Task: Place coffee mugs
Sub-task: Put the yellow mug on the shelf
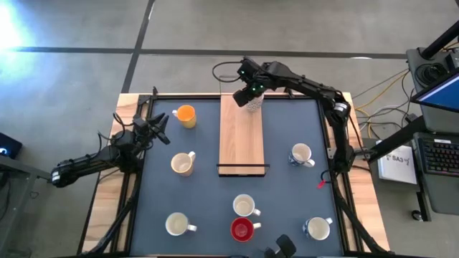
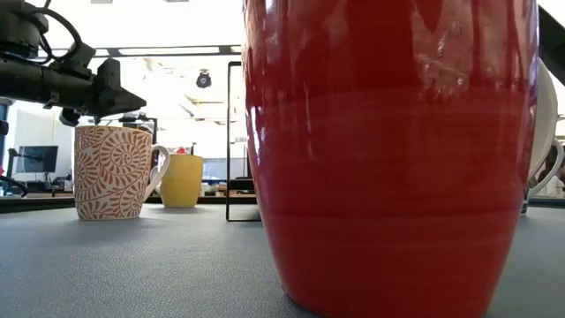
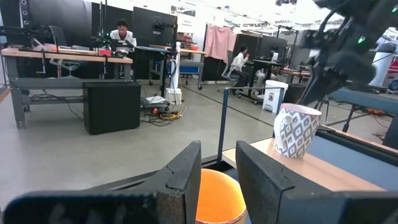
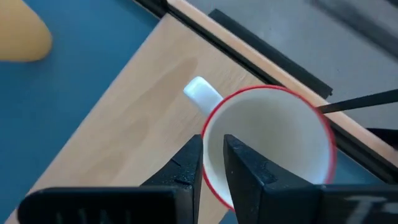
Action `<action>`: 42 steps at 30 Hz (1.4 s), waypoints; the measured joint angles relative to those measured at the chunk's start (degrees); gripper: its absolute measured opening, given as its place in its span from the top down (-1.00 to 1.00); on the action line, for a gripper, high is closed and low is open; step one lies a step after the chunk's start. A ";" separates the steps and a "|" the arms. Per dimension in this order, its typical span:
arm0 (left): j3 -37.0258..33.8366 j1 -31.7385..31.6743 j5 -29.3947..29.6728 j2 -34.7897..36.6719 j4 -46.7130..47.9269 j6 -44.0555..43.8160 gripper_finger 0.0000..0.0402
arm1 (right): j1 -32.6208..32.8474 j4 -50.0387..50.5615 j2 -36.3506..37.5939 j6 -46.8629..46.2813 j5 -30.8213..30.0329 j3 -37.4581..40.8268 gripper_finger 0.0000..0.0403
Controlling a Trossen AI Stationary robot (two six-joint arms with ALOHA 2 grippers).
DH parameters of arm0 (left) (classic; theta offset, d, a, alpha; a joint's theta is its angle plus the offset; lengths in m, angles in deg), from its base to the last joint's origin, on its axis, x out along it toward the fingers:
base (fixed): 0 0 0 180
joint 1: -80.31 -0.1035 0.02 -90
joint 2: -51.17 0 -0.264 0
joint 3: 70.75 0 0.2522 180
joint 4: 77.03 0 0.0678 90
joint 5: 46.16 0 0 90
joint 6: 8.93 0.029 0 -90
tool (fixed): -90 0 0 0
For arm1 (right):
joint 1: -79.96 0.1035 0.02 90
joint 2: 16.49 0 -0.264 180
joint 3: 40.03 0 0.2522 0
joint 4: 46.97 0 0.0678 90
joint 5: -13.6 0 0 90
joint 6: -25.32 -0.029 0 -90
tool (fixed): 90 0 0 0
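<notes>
mug on board, far end | rim pinched by right gripper, seemingly clamped | glazed ceramic judged stiff, slick, breakable; rim or handle favoured | left gripper parted, idle near orange mug

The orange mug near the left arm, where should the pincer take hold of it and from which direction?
Grip the orange mug by its rim wall, coming straight down from above. It stands upright with its mouth open upward, and its handle points toward the table's left edge, so a finger inside and one outside the wall opposite the handle fits. The left pincer waits just beside it; the right pincer holds another mug's rim this way.
</notes>
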 joint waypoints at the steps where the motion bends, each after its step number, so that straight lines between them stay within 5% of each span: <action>1: 0.02 0.01 -0.01 0.02 -0.01 0.00 0.58 | 0.14 -0.03 0.61 -0.01 -0.02 -0.12 0.73; 18: -0.01 0.00 0.00 0.01 -0.16 0.02 0.58 | 6.90 0.68 9.39 -1.51 0.04 0.03 0.73; 42: -0.01 -0.14 0.52 -0.01 -6.12 -1.30 0.58 | 10.48 0.99 11.01 -3.46 -0.06 0.10 0.73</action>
